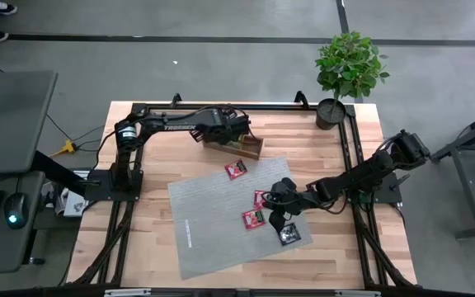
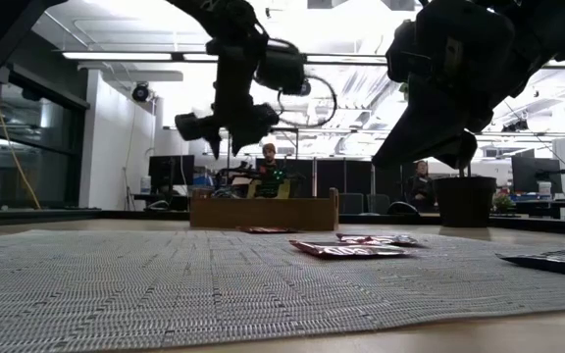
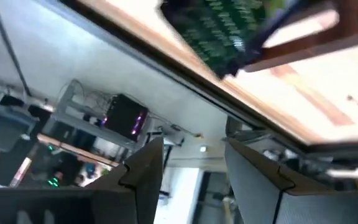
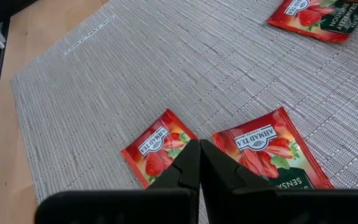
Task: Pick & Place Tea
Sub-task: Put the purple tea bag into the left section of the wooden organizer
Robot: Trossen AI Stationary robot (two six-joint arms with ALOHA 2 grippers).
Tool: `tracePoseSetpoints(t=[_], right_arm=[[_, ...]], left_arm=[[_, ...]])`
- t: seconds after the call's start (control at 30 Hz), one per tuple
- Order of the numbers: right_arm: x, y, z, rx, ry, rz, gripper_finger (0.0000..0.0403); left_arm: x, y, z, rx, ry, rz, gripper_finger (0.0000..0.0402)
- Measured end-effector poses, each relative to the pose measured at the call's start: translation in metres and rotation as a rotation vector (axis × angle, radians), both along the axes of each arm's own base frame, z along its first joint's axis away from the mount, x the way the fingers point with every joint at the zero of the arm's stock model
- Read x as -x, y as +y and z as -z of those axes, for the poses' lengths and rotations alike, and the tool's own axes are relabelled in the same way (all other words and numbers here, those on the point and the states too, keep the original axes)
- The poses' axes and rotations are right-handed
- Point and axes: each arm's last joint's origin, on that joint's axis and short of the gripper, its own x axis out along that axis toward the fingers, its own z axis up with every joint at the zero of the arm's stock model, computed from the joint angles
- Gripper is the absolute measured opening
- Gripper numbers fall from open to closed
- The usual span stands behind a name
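Grey mat (image 1: 221,219) bears red sachets (image 4: 160,148); right pincer (image 4: 199,163) shut, empty; left pincer (image 3: 191,168) parted, empty.

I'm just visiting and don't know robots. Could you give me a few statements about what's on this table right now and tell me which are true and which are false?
1. The right gripper is shut, above the grey mat between two red tea sachets. True.
2. The left gripper is over the wooden tray with its fingers apart. True.
3. The potted plant stands in the middle of the mat. False: it stands at a far corner of the table, off the mat.
4. All sachets on the mat are red. False: a black sachet lies near the mat's edge.
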Motion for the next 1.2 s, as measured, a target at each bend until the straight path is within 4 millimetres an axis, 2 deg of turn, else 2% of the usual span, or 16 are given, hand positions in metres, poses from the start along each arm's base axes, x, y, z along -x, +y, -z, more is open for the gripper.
tracePoseSetpoints(t=[0.37, 0.5, 0.67, 0.8, 0.97, 1.2], right_arm=[[0.004, 0.001, -0.004, 0.037, -0.003, 0.017, 0.0], [0.02, 0.001, -0.02, 0.11, 0.003, 0.06, 0.0], [0.048, -0.002, -0.048, 0.144, -0.007, 0.089, 0.0], [0.071, -0.001, -0.061, 0.152, 0.011, 0.067, 0.0], [0.094, 0.007, -0.063, 0.141, 0.073, 0.016, 0.0], [0.108, 0.031, -0.058, 0.116, 0.091, -0.078, 0.0]], left_arm=[[-0.011, 0.0, -0.06, 0.081, -0.33, -0.134, 0.017], [-0.01, -0.002, -0.075, 0.163, -0.437, -0.21, 0.017], [-0.011, -0.013, -0.078, 0.328, -0.553, -0.325, 0.017], [-0.018, -0.039, -0.077, 0.38, -0.578, -0.323, 0.017], [-0.03, -0.089, -0.078, 0.431, -0.62, -0.246, 0.017], [-0.046, -0.155, -0.082, 0.562, -0.833, -0.243, 0.017]])
